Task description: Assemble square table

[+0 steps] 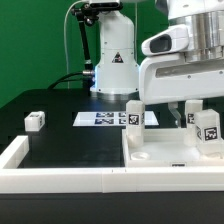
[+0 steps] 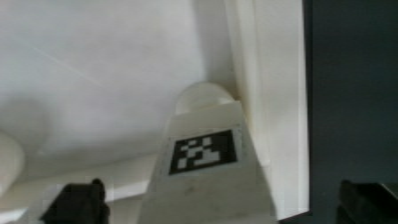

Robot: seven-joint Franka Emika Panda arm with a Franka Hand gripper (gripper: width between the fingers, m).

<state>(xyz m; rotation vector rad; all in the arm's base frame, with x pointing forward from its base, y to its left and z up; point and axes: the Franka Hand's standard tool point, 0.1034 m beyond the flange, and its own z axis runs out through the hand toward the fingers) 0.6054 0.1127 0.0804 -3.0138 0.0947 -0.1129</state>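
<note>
The white square tabletop (image 1: 165, 150) lies at the front on the exterior view's right. One white tagged leg (image 1: 133, 113) stands upright at its far corner. A second tagged leg (image 1: 207, 129) stands upright at the tabletop's right side, under my gripper (image 1: 203, 108). In the wrist view this leg (image 2: 214, 150) rises between my fingers (image 2: 79, 203), next to the tabletop's raised rim (image 2: 267, 60). My gripper (image 2: 222, 208) is open, with a gap on both sides of the leg. A third leg block (image 1: 35, 120) lies on the black table at the left.
The marker board (image 1: 100, 118) lies behind the tabletop, in front of the robot base (image 1: 113, 60). A long white rail (image 1: 60, 178) borders the front and left of the black surface. Round bosses (image 1: 140, 155) stick up from the tabletop.
</note>
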